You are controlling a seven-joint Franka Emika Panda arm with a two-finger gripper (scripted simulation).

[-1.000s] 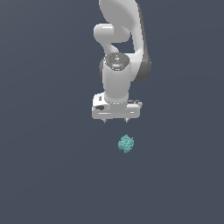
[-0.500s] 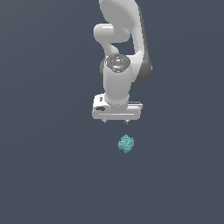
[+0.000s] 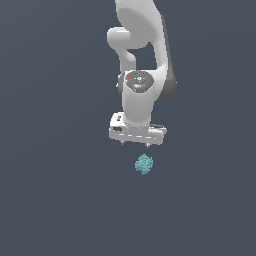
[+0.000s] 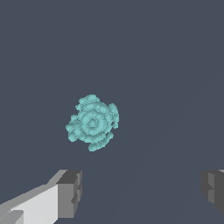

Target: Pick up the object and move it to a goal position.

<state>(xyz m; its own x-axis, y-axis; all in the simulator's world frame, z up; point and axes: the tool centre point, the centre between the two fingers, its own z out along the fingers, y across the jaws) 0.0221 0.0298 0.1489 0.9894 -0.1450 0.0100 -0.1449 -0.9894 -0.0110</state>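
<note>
Hovering above worktop [image 3: 55, 190], hand [image 3: 136, 144] spread wide, gripping nothing; both fingertips [image 4: 70, 192] showing far apart in wrist view. Object [image 3: 144, 164] lying on worktop, just beyond hand, not between fingers. Step in hand, by judgement: aligning before descent. Doing it well is meaning centring gap over teal lump, descending straight, keeping fingers spread until straddling, closing gently since piece is tiny, knobbly, likely to roll.

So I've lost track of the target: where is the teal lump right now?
In the exterior view the teal lump lies on the bare grey floor just below the gripper, apart from it and not between the open jaws.
</note>
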